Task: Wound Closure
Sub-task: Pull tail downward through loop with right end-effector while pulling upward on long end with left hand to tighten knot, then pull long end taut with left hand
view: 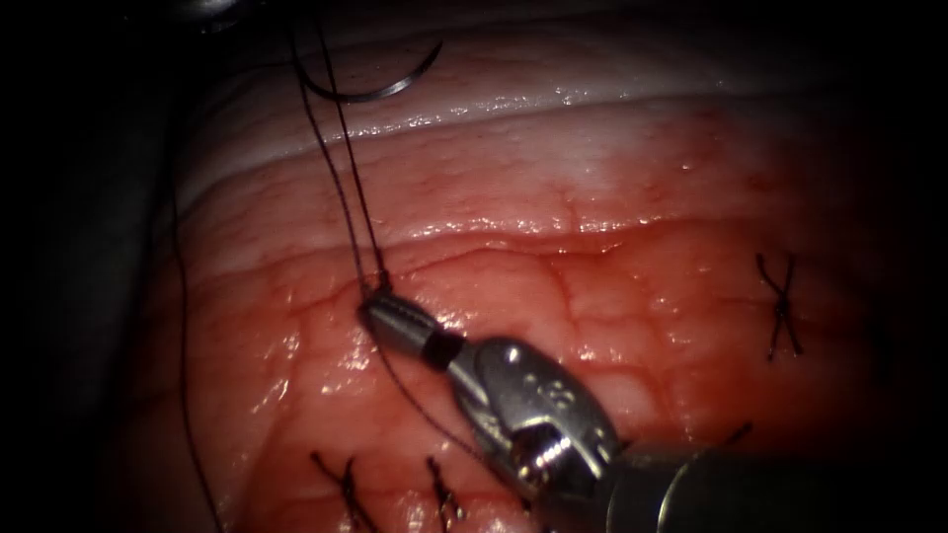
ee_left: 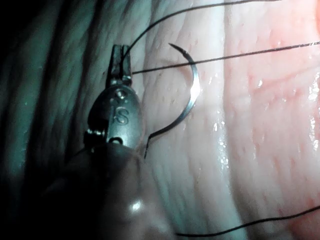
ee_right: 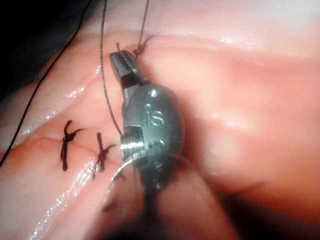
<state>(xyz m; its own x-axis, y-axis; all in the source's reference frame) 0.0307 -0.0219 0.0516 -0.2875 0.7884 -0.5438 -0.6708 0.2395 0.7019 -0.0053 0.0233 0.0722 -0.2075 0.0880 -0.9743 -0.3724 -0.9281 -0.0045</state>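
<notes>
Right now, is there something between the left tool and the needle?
Yes, a strand of thread. The needle lies free on the tissue beside the left tool, which holds thread. The right tool sits at the knot.

You get a stamped "S" on the metal wrist housing of the left arm's tool (ee_left: 120,116), just behind its claw. The right arm's tool (ee_right: 152,120) carries a similar mark on its housing, reading "IS" or "1S", can't tell which. In the endoscope view that housing (view: 548,390) shows small stamped characters, unreadable.
</notes>
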